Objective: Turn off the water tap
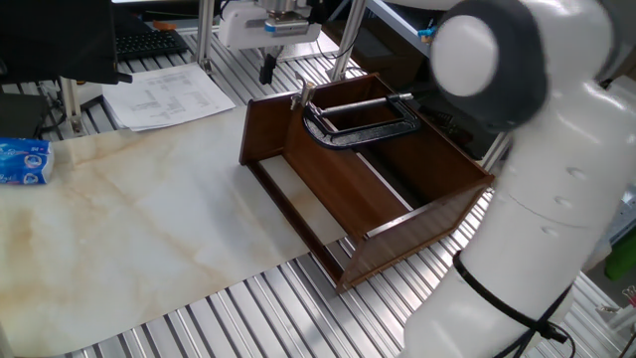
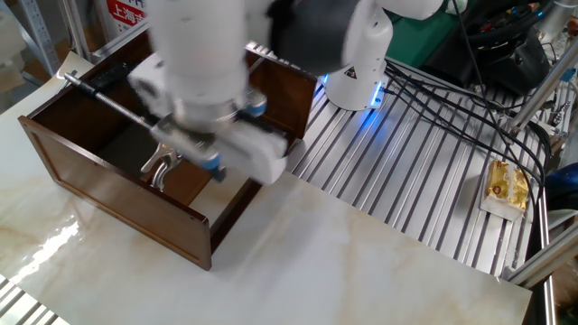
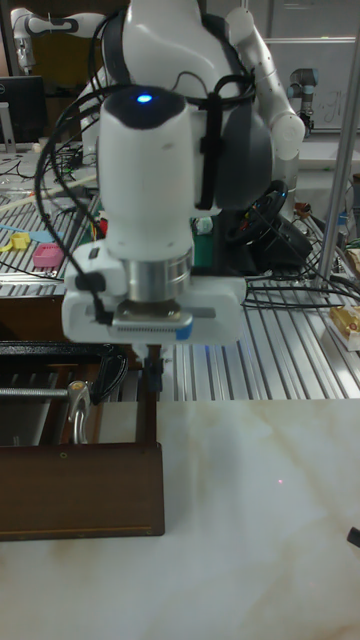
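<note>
Beside the wooden box (image 1: 378, 199), just outside its wall, hang the jaws (image 1: 267, 70) above the worktop (image 1: 139, 229); the dark fingers point down, clear of everything. They stand together, though one fixed view shows them too small, the other fixed view blurs the whole hand, and the tall fixed view shows what looks like a single dark finger (image 3: 156, 377) under the white flange.

Inside the box, next to the jaws, lies a black C-clamp (image 1: 358, 117), its screw bar (image 2: 108, 97) spanning the compartment. At the end of the clamp nearest the jaws sits the small metal tap (image 1: 301, 98); the other fixed view shows its silvery handle (image 2: 161, 168) against the dark floor of the box.

Farther from the jaws on the worktop: printed sheets (image 1: 169, 96) and a blue packet (image 1: 24, 162), seen only in one fixed view. A yellow packet (image 2: 508, 188) lies well apart on the slatted frame, seen in the other fixed view. The tall fixed view cuts the box off at its left edge.
</note>
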Motion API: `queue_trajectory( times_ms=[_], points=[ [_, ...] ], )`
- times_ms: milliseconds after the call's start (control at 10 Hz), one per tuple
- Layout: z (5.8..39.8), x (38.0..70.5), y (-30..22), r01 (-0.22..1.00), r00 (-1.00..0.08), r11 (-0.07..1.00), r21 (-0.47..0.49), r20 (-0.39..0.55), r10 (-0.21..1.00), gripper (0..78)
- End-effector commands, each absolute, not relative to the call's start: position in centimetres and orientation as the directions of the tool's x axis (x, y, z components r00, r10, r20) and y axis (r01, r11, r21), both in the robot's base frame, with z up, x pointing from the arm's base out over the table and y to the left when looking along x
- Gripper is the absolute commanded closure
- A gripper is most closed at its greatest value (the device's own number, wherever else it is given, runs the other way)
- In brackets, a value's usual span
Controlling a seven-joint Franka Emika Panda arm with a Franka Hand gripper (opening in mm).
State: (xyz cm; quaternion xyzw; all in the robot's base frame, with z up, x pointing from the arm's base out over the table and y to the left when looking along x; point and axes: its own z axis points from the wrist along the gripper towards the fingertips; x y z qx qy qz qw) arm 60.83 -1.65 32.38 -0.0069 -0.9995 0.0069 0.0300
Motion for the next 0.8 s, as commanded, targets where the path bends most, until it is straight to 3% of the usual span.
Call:
queue_trajectory(
  times_ms=[100, 800],
  points=[
    [35.2, 56.2, 0.2, 0.029, -1.000, 0.999, 0.017, 0.007, 0.029, 77.6],
    [36.4, 55.3, -0.5, 0.031, -0.999, 0.998, 0.055, -0.023, 0.032, 77.6]
  ],
)
